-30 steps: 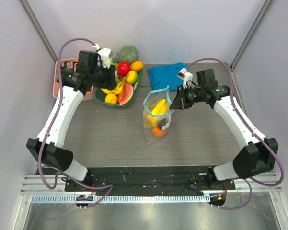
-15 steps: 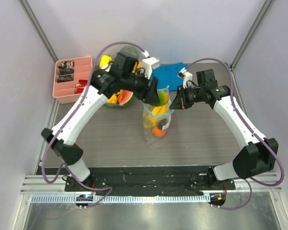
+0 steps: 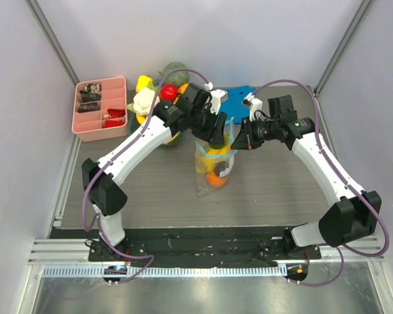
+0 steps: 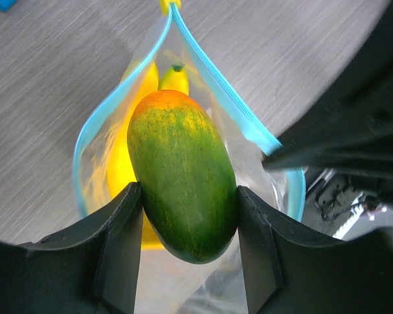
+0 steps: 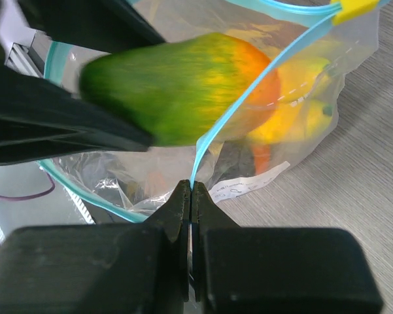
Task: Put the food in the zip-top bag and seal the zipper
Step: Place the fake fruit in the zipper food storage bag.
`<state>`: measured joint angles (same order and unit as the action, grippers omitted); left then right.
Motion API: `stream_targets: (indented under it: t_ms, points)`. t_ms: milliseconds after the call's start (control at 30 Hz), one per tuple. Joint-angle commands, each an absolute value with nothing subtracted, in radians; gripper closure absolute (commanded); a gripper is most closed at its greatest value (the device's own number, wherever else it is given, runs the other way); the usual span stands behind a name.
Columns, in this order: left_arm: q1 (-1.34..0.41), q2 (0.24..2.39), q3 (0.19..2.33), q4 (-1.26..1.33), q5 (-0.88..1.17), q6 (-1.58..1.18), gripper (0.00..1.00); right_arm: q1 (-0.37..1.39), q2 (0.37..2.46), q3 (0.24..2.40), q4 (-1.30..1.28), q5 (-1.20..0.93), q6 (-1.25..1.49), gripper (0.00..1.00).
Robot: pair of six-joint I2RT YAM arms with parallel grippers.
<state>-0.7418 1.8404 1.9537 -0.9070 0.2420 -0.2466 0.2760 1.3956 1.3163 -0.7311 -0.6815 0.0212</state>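
Note:
The clear zip-top bag [image 3: 213, 167] stands on the table with its mouth held open. My right gripper [image 5: 191, 190] is shut on the blue-teal zipper [image 5: 230, 108] at the bag's right edge; in the top view this gripper [image 3: 239, 140] sits just right of the bag. My left gripper [image 4: 186, 216] is shut on a green-and-orange mango [image 4: 182, 171], which hangs in the bag's mouth between the two zipper strips [image 4: 227, 98]. Yellow bananas [image 4: 123, 157] lie inside below it, and an orange [image 3: 215, 178] shows near the bag's bottom.
Behind the left arm a bowl holds a red apple [image 3: 169, 92], other fruit and a white cauliflower [image 3: 144, 101]. A pink divided tray [image 3: 99, 108] stands at the back left. A folded blue cloth [image 3: 235, 101] lies behind the bag.
My left arm has swung from the fruit bowl to the right, over the bag, carrying the mango into its mouth. The right gripper has held still on the zipper.

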Motion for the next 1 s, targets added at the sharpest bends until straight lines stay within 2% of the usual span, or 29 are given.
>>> stream_targets:
  t_ms: [0, 333, 533, 567, 600, 667, 700, 767, 800, 967]
  points:
    - [-0.750, 1.819, 1.864, -0.671, 0.238, -0.348, 0.80, 0.281, 1.358, 1.305, -0.681, -0.709, 0.015, 0.99]
    - [-0.776, 1.970, 1.819, -0.666, 0.153, -0.462, 0.81, 0.281, 1.365, 1.313, -0.669, -0.713, 0.014, 0.99]
    - [-0.773, 2.029, 1.798, -0.670, 0.134, -0.469, 0.74, 0.282, 1.358, 1.312, -0.670, -0.709, 0.012, 0.99]
    - [-0.772, 2.023, 1.798, -0.673, 0.132, -0.466, 0.71, 0.281, 1.355, 1.313, -0.672, -0.706, 0.011, 0.99]
    - [-0.769, 2.016, 1.795, -0.676, 0.144, -0.463, 0.62, 0.282, 1.350, 1.313, -0.675, -0.704, 0.006, 0.99]
    - [-0.747, 1.990, 1.781, -0.680, 0.169, -0.466, 0.52, 0.282, 1.347, 1.315, -0.680, -0.700, 0.005, 0.99]
    - [-0.736, 1.942, 1.773, -0.677, 0.201, -0.466, 0.44, 0.282, 1.344, 1.315, -0.681, -0.696, 0.005, 0.99]
    - [-0.719, 1.890, 1.756, -0.675, 0.210, -0.465, 0.34, 0.282, 1.342, 1.313, -0.681, -0.693, 0.005, 0.99]
    - [-0.716, 1.838, 1.752, -0.673, 0.231, -0.460, 0.26, 0.281, 1.342, 1.312, -0.681, -0.692, 0.006, 0.99]
    - [-0.715, 1.669, 1.723, -0.683, 0.255, -0.420, 0.11, 0.282, 1.338, 1.322, -0.684, -0.684, 0.000, 0.99]
